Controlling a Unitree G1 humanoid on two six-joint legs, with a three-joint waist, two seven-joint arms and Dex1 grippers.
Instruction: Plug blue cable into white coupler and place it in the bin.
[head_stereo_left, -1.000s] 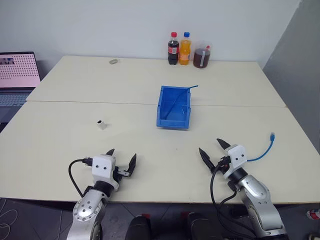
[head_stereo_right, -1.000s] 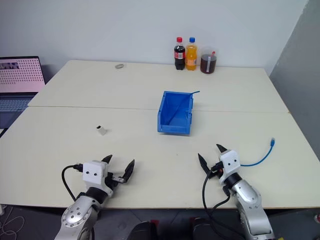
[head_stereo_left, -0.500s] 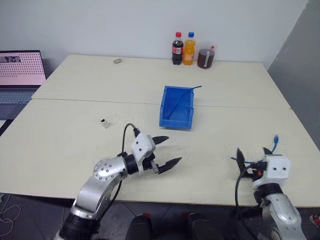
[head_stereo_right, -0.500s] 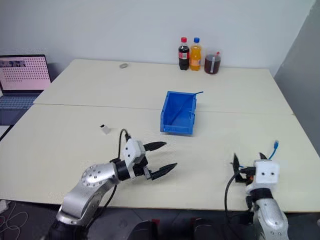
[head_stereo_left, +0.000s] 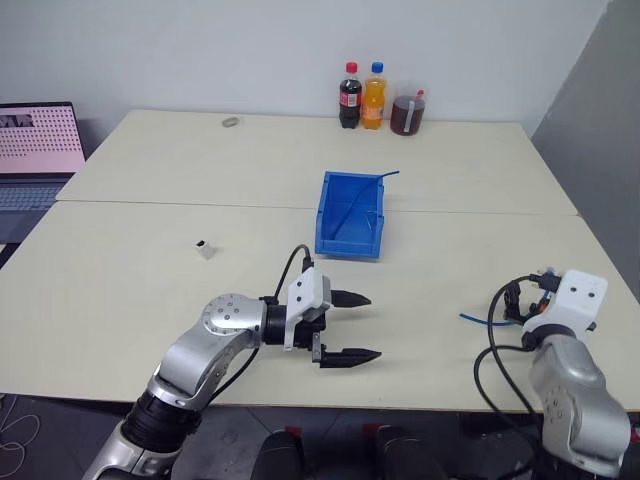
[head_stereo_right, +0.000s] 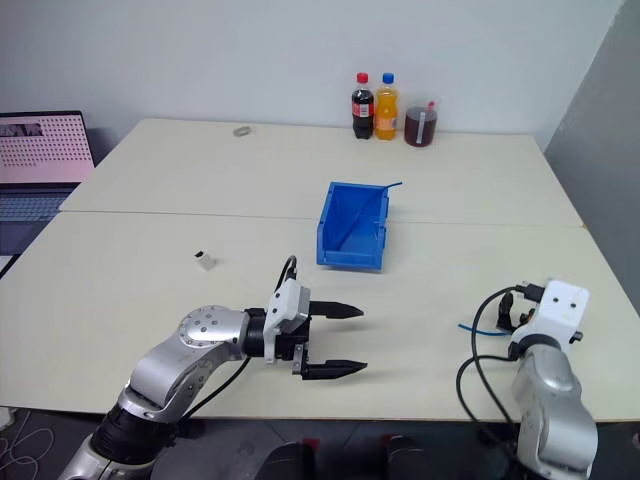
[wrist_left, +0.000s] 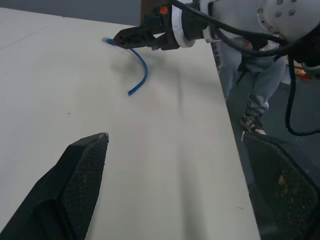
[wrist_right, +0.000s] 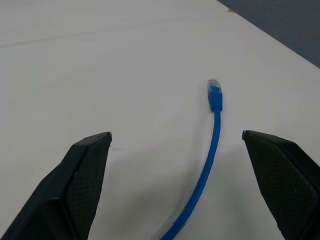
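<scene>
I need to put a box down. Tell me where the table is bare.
Bare: the stretch between the white coupler and the laptop, and the far strip between the bin and the bottles. Crowded: the near edge, with left gripper, right gripper and blue cable.

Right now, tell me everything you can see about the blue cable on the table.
The blue cable is thin, sky-blue and flexible, lying flat on the pale table near its right edge in a gentle curve. The end facing away from the robot carries a small clear plug on a blue boot; it is not plugged into anything. The right gripper sits over it with fingers open, straddling it without gripping. Nothing else touches it.
</scene>
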